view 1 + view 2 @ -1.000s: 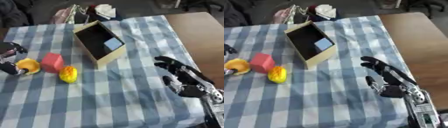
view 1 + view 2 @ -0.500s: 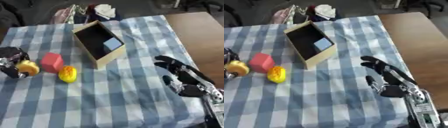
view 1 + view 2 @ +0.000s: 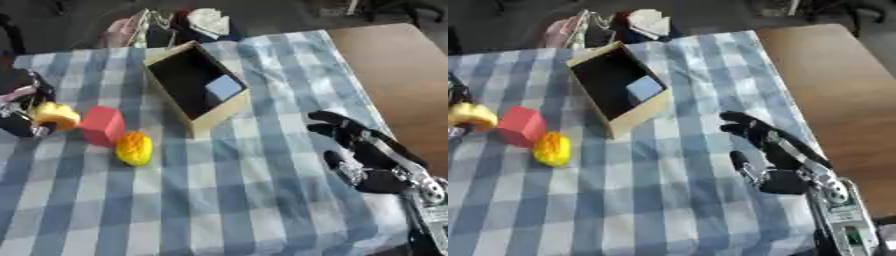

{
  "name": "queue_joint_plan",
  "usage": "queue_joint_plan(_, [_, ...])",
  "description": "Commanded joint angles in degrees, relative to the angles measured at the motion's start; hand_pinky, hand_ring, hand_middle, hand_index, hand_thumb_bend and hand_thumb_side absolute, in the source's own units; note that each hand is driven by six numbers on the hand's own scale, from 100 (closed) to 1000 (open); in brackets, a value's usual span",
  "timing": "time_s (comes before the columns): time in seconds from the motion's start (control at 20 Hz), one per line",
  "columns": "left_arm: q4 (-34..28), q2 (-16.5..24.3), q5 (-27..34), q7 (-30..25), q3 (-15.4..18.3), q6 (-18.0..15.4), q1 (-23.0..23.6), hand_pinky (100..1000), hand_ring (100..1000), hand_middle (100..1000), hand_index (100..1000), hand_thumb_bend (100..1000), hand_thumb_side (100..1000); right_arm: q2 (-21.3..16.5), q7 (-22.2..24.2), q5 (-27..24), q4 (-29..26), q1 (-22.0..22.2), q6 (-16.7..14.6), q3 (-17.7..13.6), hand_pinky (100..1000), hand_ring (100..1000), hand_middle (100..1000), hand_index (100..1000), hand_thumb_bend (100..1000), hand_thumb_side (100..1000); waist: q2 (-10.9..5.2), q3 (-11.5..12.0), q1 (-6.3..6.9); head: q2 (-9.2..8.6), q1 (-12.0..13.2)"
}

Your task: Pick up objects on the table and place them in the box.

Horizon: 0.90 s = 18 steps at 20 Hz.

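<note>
Our left hand (image 3: 19,107) had come in closer from the left edge than it was a moment before; its fingers were now curled round the yellow-orange thing (image 3: 56,114); that thing sat just beside the red block (image 3: 103,125), nearer than before. The yellow lump (image 3: 134,148) lay in the same spot, right by the red block on the checked cloth (image 3: 219,200). The open box (image 3: 194,86) still stood in the middle of the tabletop with a pale blue block (image 3: 224,88) inside it. Our right hand (image 3: 773,150) rested where it was, near the lower right, fingers spread wide and holding nothing. Some bags and white stuff (image 3: 208,21) lay past the far edge. Nothing stood between the red block and the box.
</note>
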Motion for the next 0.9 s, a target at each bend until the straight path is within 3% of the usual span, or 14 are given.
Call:
queue_joint_plan(0.05, [-5.3,1.7,1.8,-0.9,1.0,0.8,-3.6,545,420,403,583,315,136,-0.5,0.3,-0.3,-0.4,-0.5,-0.1,0.3,1000,933,964,1000,100,353,-1.62,-0.6,0.45,0.25,0.2])
queue_joint_plan(0.2, [-6.4,-1.1,1.0,-1.8,-0.3,2.4,-8.2,556,429,410,593,320,135,-0.3,0.6,-0.5,-0.4,-0.7,-0.1,0.6,1000,933,964,1000,100,349,-1.53,-1.8,0.40,0.25,0.6])
queue_joint_plan(0.4, [-2.9,-6.3,-1.9,0.0,-2.4,3.7,-13.4,592,459,439,623,323,139,0.2,1.3,-0.9,-0.5,-1.4,-0.2,1.3,1000,933,964,1000,100,349,-1.06,-3.8,0.28,0.25,1.6])
queue_joint_plan(0.65, [3.8,-13.1,-6.1,4.0,-4.3,5.4,-16.3,637,505,482,663,313,155,1.0,2.3,-1.5,-0.7,-2.4,-0.1,2.2,1000,933,963,1000,100,354,-0.53,-6.3,0.13,0.25,3.3])
queue_joint_plan(0.9, [9.8,-18.6,-10.9,8.5,-5.9,5.0,-17.1,679,562,538,711,320,166,1.2,2.9,-1.7,-0.8,-2.6,0.1,2.6,1000,933,963,1000,100,354,-0.25,-7.3,0.29,0.25,3.5])
